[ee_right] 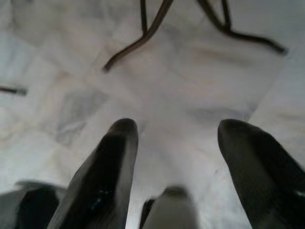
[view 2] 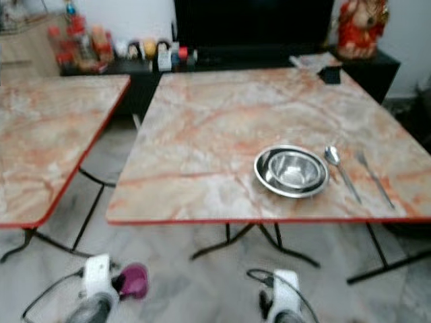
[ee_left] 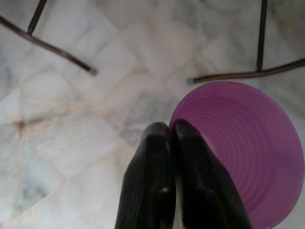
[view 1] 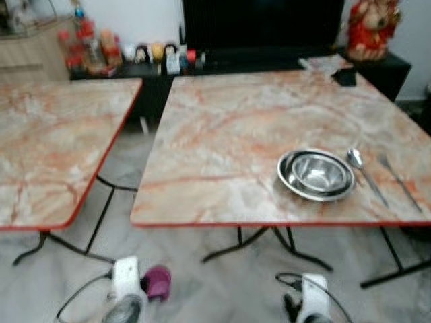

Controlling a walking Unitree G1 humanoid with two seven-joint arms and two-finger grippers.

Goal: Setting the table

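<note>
Cup (ee_left: 243, 152) clamped by its rim in my left pincer (ee_left: 172, 131), low over the floor (ee_left: 71, 124).
My right pincer (ee_right: 174, 129) hangs spread wide; bowl (view 1: 316, 173) rests ahead on the table (view 1: 222, 128).

table (view 1: 222, 134) | marble top | holds bowl (view 1: 316, 175), spoon (view 1: 363, 171), fork (view 1: 401, 182)

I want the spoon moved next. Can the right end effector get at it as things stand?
Probably yes. The right end effector is open and holds nothing, and the spoon lies bare on the table beside the bowl with nothing over it. The arm hangs low, below the tabletop, so it must rise first.
</note>
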